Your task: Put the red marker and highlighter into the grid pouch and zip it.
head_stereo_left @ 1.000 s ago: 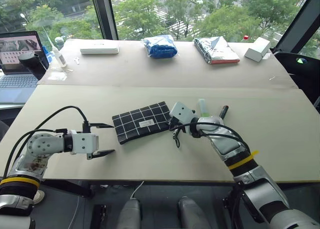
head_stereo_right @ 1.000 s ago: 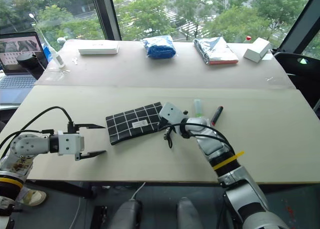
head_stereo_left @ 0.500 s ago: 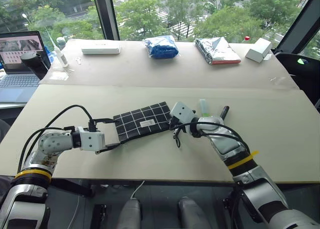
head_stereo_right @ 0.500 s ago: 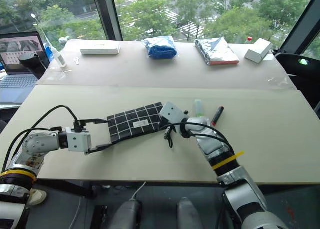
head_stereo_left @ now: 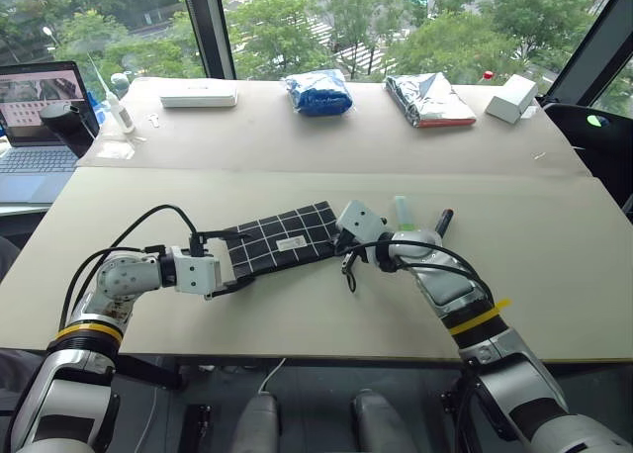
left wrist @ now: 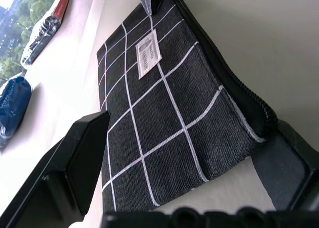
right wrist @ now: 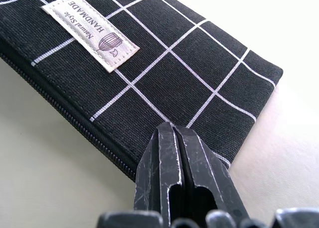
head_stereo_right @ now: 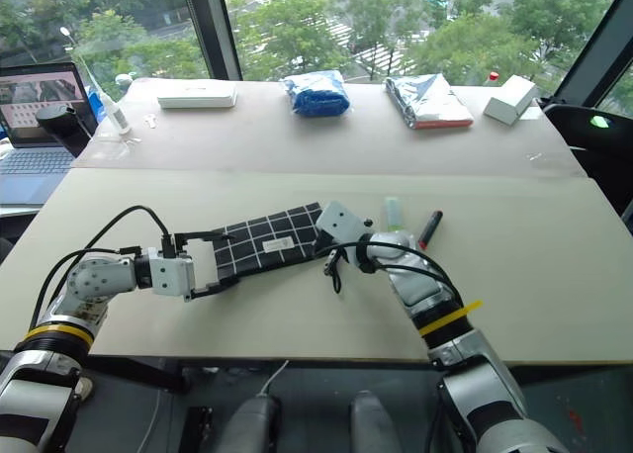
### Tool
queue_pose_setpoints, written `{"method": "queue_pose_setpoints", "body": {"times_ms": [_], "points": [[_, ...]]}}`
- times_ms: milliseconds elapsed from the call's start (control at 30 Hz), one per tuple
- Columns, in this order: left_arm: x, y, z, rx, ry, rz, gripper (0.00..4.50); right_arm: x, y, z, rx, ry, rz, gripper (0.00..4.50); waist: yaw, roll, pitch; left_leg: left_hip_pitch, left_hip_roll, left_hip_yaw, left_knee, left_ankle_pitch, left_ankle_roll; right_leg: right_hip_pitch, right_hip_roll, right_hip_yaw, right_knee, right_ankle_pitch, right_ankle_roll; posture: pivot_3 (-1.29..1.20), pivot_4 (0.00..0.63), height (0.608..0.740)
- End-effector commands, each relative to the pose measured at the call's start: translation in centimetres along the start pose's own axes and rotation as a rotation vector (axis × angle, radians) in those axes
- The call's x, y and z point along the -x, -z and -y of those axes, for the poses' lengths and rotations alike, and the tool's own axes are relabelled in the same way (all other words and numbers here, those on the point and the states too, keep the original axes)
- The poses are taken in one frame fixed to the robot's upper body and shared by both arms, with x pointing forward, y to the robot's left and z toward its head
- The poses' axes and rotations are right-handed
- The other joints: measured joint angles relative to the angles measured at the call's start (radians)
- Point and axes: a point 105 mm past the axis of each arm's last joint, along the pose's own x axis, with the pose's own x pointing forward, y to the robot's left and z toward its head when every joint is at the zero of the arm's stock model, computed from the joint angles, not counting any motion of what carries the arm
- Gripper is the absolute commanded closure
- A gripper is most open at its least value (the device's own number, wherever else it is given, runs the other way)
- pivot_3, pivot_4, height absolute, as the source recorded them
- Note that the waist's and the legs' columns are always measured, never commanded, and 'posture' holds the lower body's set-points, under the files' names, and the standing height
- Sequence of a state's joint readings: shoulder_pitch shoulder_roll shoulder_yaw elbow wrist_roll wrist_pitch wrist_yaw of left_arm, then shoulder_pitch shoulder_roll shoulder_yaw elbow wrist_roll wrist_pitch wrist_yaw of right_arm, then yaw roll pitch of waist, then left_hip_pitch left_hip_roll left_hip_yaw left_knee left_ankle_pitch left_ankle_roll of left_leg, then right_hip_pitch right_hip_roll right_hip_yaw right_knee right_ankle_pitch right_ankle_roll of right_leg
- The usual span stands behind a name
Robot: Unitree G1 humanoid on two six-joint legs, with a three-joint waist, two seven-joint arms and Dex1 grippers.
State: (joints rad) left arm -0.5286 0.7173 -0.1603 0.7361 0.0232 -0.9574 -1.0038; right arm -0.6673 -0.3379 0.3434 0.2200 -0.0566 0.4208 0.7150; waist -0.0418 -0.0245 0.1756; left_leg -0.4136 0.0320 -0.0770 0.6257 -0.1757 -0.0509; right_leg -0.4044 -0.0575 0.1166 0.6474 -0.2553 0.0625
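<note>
- The grid pouch (head_stereo_left: pixel 282 240) lies flat on the counter (head_stereo_left: pixel 326 315), still zipped.
- Our right hand (right wrist: pixel 180 147), pressed together, sits at 1 end — likely pinching the zipper pull.
- Our left hand (left wrist: pixel 184 153), spread wide, straddles the other end — we should clamp there before unzipping.

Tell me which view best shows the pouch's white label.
The right wrist view: the label on the grid pouch sits close enough to read its print. The left wrist view shows it smaller and slanted; both eye views show only a small white patch.
</note>
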Motion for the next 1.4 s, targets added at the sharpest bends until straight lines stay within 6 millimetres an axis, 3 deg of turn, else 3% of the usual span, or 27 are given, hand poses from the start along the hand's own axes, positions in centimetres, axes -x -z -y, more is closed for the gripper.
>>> {"method": "queue_pose_setpoints", "body": {"times_ms": [33,167,200,233,567,700,733,867,967,1033,1133,1200,1400], "points": [[-0.8,-0.2,0.9,-0.004,0.054,0.020,0.00,0.2,0.4,0.2,-0.011,0.011,-0.014,4.47,0.000,0.000,0.000,0.000,0.000,0.000,0.000,0.000,0.000,0.000,0.000,0.000,0.000,0.000,0.000,0.00,0.150,0.740],[-1.3,-0.5,0.7,-0.010,0.055,0.035,0.00,0.1,0.4,0.3,-0.013,0.013,-0.015,4.47,0.000,0.000,0.000,0.000,0.000,0.000,0.000,0.000,0.000,0.000,0.000,0.000,0.000,0.000,0.000,0.00,0.150,0.740],[-1.5,-0.6,0.7,-0.012,0.056,0.041,0.51,0.2,0.4,0.3,-0.013,0.014,-0.015,4.50,0.000,0.000,0.000,0.000,0.000,0.000,0.000,0.000,0.000,0.000,0.000,0.000,0.000,0.000,0.000,0.00,0.150,0.740],[-1.6,-0.7,0.7,-0.011,0.056,0.047,0.66,0.2,0.4,0.3,-0.013,0.014,-0.015,4.50,0.000,0.000,0.000,0.000,0.000,0.000,0.000,0.000,0.000,0.000,0.000,0.000,0.000,0.000,0.000,0.00,0.150,0.740],[-1.9,-0.8,0.9,0.023,0.072,0.070,4.45,0.4,0.6,0.7,-0.017,0.027,-0.020,4.50,-0.001,0.000,0.000,0.000,0.000,0.000,0.000,0.000,0.000,0.000,0.000,0.000,0.000,0.000,0.000,0.00,0.150,0.740],[-2.1,-1.1,0.7,0.028,0.057,0.079,4.49,0.4,0.4,0.8,-0.028,0.032,-0.007,4.50,-0.001,0.000,0.000,0.000,0.000,0.000,0.000,0.000,0.000,0.000,0.000,0.000,0.000,0.000,0.000,0.00,0.150,0.740],[-2.1,-1.1,0.7,0.030,0.049,0.078,4.50,0.4,0.3,0.9,-0.035,0.035,0.001,3.91,-0.001,0.000,0.000,0.000,0.000,0.000,0.000,0.000,0.000,0.000,0.000,0.000,0.000,0.000,0.000,0.00,0.150,0.740],[-1.8,-0.4,0.8,0.097,0.012,0.036,4.50,1.8,-3.1,2.2,-0.285,0.008,0.205,2.64,-0.002,0.000,0.000,0.000,0.000,0.000,0.000,0.000,0.000,0.000,0.000,0.000,0.000,0.000,0.000,0.00,0.150,0.740],[-1.5,-0.3,0.8,0.133,-0.024,0.027,4.50,4.2,-6.4,3.3,-0.459,-0.068,0.394,1.64,-0.003,0.000,0.000,0.000,0.000,0.000,0.000,0.000,0.000,0.000,0.000,0.000,0.000,0.001,-0.001,0.00,0.150,0.740],[-1.4,-0.3,0.6,0.163,-0.061,0.028,4.50,5.9,-7.5,4.3,-0.528,-0.096,0.456,0.89,-0.005,0.001,0.001,-0.001,0.000,0.000,0.000,0.000,0.000,0.000,0.000,0.000,0.000,0.001,-0.001,0.00,0.150,0.740],[-1.4,-0.7,-0.2,0.214,-0.136,0.051,4.50,7.6,-7.7,5.1,-0.513,-0.088,0.475,0.89,-0.003,0.001,0.001,-0.001,0.000,-0.001,0.000,0.000,0.000,-0.001,0.000,0.000,0.000,0.001,-0.001,0.00,0.150,0.740],[-1.6,-1.2,-1.0,0.258,-0.200,0.076,4.50,7.8,-6.8,5.7,-0.489,-0.030,0.431,0.89,-0.002,0.001,0.001,-0.001,0.000,-0.001,-0.001,0.000,0.000,-0.001,0.000,-0.001,0.000,0.001,-0.001,0.00,0.150,0.740],[-2.3,-3.0,-3.1,0.377,-0.338,0.156,4.50,5.2,-3.9,4.5,-0.422,0.057,0.260,0.89,-0.010,0.001,0.001,-0.002,0.000,-0.001,0.000,0.000,0.000,-0.002,0.000,0.000,0.000,0.001,-0.001,0.00,0.150,0.740]]}}
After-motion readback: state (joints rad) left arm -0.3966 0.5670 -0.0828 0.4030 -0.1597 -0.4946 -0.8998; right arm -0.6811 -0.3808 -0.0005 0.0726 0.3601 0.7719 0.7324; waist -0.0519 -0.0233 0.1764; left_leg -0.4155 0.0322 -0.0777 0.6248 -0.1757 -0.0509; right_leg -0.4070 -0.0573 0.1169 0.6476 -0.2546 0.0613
